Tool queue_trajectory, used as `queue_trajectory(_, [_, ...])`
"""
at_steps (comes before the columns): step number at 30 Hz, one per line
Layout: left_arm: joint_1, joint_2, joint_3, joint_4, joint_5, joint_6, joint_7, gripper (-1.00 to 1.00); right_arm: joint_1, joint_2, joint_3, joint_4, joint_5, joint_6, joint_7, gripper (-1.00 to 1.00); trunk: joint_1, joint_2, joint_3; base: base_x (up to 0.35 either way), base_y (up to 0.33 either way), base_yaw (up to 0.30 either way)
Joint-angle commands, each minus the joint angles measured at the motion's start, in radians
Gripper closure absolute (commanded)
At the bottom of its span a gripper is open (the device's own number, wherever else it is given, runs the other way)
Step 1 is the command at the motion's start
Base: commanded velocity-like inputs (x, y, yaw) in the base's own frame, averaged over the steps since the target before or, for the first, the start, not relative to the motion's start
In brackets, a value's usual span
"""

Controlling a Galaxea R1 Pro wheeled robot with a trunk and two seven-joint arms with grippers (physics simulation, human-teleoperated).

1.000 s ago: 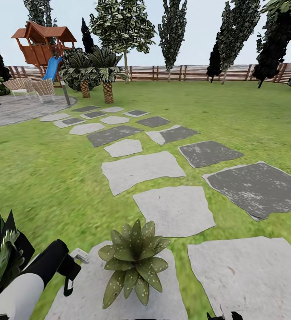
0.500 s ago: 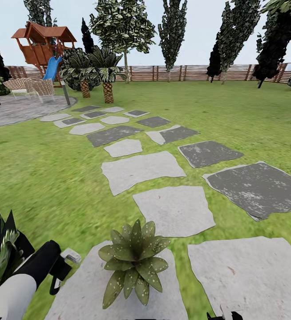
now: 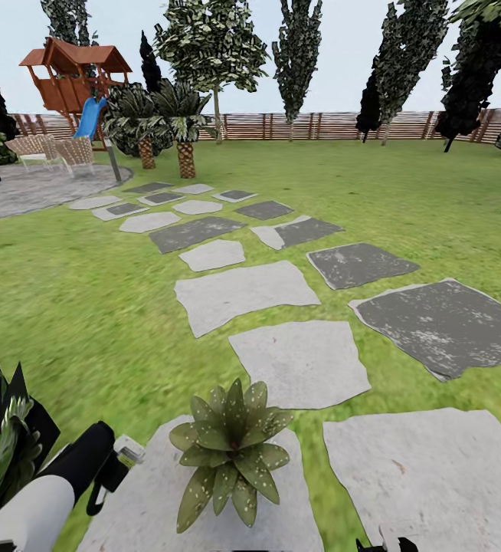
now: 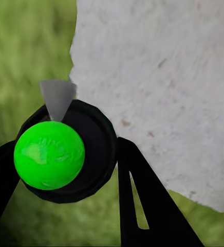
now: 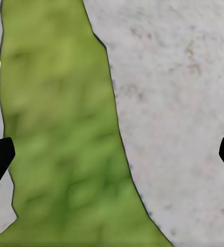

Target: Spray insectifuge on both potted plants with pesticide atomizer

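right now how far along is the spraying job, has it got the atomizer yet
Pickup looks done: in the left wrist view the left gripper is closed around the atomizer, its grey nozzle over the edge of a stone slab. In hand: the left arm is beside one potted plant in the head view. No spray is visible, so whether that plant is covered can't be judged. Left: a second potted plant.

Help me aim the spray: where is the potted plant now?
In the head view, the potted plant sits low and centre on a pale stone slab, just right of the left gripper.
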Motion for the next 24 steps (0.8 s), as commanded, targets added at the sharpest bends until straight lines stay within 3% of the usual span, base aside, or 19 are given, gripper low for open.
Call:
queue_trajectory(1, [0.0, 0.001, 0.008, -0.005, -0.008, 0.003, -0.006, 1.0, 0.0, 0.0, 0.009, 0.0, -0.01, -0.003, -0.002, -1.0, 0.0, 0.0, -0.001, 0.0, 0.0, 0.0])
queue_trajectory(6, [-0.003, -0.01, 0.014, -0.023, 0.004, 0.009, -0.003, 1.0, 0.0, 0.0, 0.009, 0.0, -0.01, -0.003, -0.002, -1.0, 0.0, 0.0, -0.001, 0.0, 0.0, 0.0])
queue_trajectory(9, [-0.003, -0.015, 0.084, -0.089, 0.005, 0.01, -0.002, 1.0, 0.0, 0.0, 0.009, 0.0, -0.01, -0.003, -0.002, -1.0, 0.0, 0.0, -0.001, 0.0, 0.0, 0.0])
queue_trajectory(12, [-0.002, -0.013, 0.122, -0.107, 0.0, 0.01, -0.002, 1.0, 0.0, 0.0, 0.009, 0.0, -0.01, -0.003, -0.002, -1.0, 0.0, 0.0, -0.001, 0.0, 0.0, 0.0])
queue_trajectory(15, [0.006, -0.001, 0.126, -0.096, -0.012, 0.012, -0.002, 1.0, 0.0, 0.0, 0.009, 0.0, -0.01, -0.003, -0.002, -1.0, 0.0, 0.0, -0.001, 0.0, 0.0, 0.0])
queue_trajectory(18, [0.037, 0.001, 0.125, -0.093, -0.06, 0.013, -0.002, 1.0, 0.0, 0.001, 0.009, 0.0, -0.01, -0.003, -0.001, -1.0, 0.0, 0.0, -0.001, 0.0, 0.0, 0.0])
queue_trajectory(24, [0.04, -0.037, 0.119, -0.091, -0.075, 0.011, -0.003, 1.0, 0.0, 0.001, 0.009, 0.0, -0.01, -0.003, -0.002, -1.0, 0.0, 0.0, -0.001, 0.0, 0.0, 0.0])
